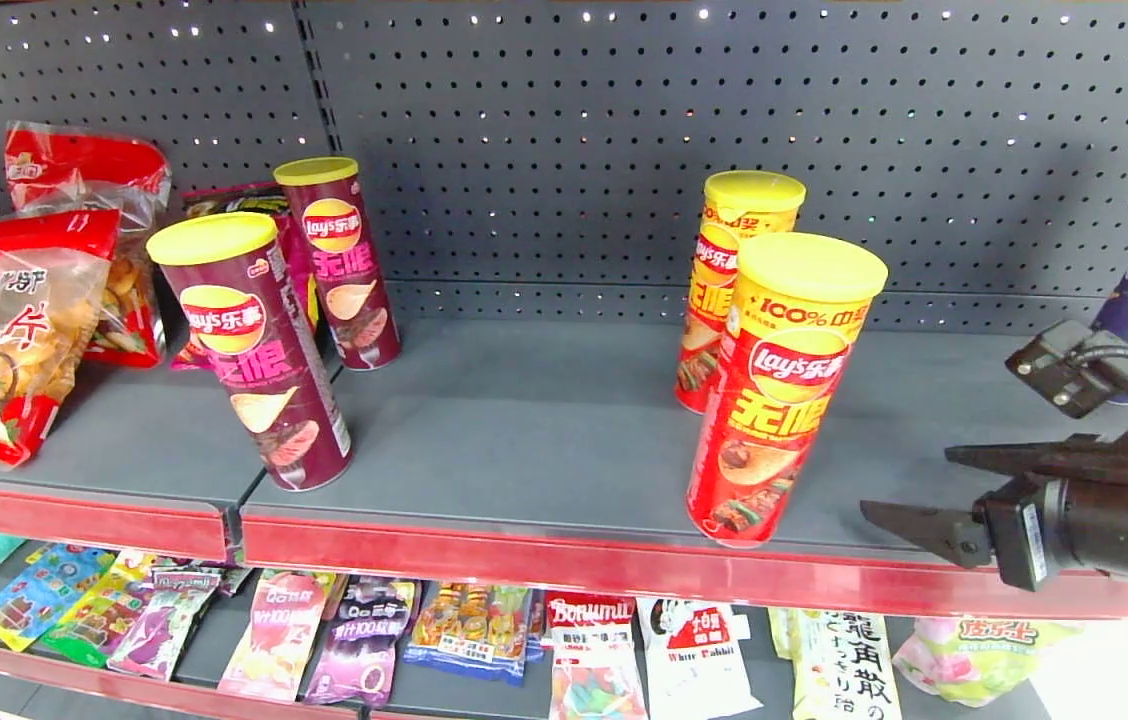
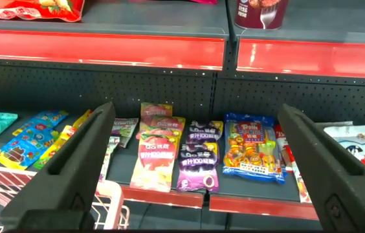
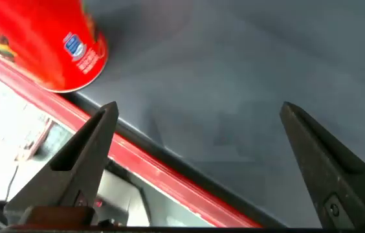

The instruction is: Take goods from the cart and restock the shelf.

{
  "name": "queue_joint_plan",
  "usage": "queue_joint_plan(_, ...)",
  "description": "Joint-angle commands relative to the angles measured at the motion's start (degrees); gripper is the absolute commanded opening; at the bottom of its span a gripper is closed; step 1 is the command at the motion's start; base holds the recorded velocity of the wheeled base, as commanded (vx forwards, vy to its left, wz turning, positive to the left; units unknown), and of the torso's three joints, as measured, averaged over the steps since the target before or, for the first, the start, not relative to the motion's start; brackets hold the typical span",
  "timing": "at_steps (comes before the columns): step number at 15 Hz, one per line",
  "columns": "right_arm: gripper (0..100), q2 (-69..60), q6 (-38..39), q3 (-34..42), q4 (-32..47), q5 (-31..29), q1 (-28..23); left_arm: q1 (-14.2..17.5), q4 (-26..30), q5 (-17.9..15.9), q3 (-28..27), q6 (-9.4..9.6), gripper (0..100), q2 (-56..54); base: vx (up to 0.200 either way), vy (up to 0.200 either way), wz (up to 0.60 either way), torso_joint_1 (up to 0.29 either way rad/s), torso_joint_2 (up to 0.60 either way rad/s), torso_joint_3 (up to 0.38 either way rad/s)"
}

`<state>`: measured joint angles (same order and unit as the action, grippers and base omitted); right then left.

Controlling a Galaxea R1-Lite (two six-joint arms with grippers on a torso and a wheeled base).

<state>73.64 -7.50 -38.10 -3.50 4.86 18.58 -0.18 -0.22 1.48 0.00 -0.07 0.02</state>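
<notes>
1. Right gripper [image 1: 905, 482]: fingers spread wide with nothing between them. It sits at the front lip of the grey metal shelf deck [image 1: 544, 430], fingers pointing to the robot's left along the red front rail [image 1: 484, 560].
2. Nearest good is the tall red cardboard chip can with yellow plastic lid [image 1: 784, 390]. It stands upright on the deck close to the rail, long axis vertical. It is just beside the right gripper on the robot's left, apart and not touching. In the right wrist view the can's base [image 3: 53, 45] lies off to one side of the finger gap, not inside it.
3. A matching yellow-and-red chip can [image 1: 739, 230] stands directly behind it; can't tell whether they touch.
4. Two maroon chip cans with yellow lids, front [image 1: 249, 360] and rear [image 1: 339, 260], stand further left, well apart from the right gripper.
5. Left gripper [image 2: 197, 109]: fingers also spread and empty. It is held low, facing the lower shelf of flat candy packets [image 2: 195, 155]. A corner of the red-and-white wire cart [image 2: 114, 194] is near its fingers; can't tell what goods it holds.
6. Judgement: the red can looks placed, so the next step is probably fetching another item from the cart. The cart lies low on the left gripper's side, so the left arm is nearer. The right arm should draw back away from the can, not sweep left, or a finger could tip it over the rail.
</notes>
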Motion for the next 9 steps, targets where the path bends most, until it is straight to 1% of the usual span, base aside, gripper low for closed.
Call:
queue_joint_plan(1,100,3.3,-0.1,-0.9,-0.1,0.0,0.9,0.0,0.0,0.0,0.0,-0.01,100,0.0,0.0,0.0,0.0,0.0,0.0,0.0)
queue_joint_plan(2,100,4.0,-0.1,-1.5,0.0,-0.6,1.1,0.0,0.0,0.0,0.0,-0.01,100,0.0,0.0,0.0,0.0,0.0,0.0,0.0)
queue_joint_plan(3,100,5.5,-0.1,-2.7,-0.1,-2.8,1.2,0.0,0.0,0.0,0.0,-0.01,100,0.0,0.0,0.0,0.0,0.0,0.0,0.0)
queue_joint_plan(4,100,6.3,-0.1,-3.6,-0.1,-3.5,1.5,0.0,0.0,0.0,0.0,-0.01,100,0.0,0.0,0.0,0.0,0.0,0.0,0.0)
queue_joint_plan(5,100,7.2,0.1,-4.4,-0.1,-3.6,2.4,0.0,0.0,0.0,0.0,-0.01,100,0.0,0.0,0.0,0.0,0.0,0.0,0.0)
queue_joint_plan(9,100,9.7,-0.2,-5.9,-0.1,-3.7,2.6,0.0,0.0,0.0,0.0,-0.01,100,0.0,0.0,0.0,0.0,0.0,0.0,0.0)
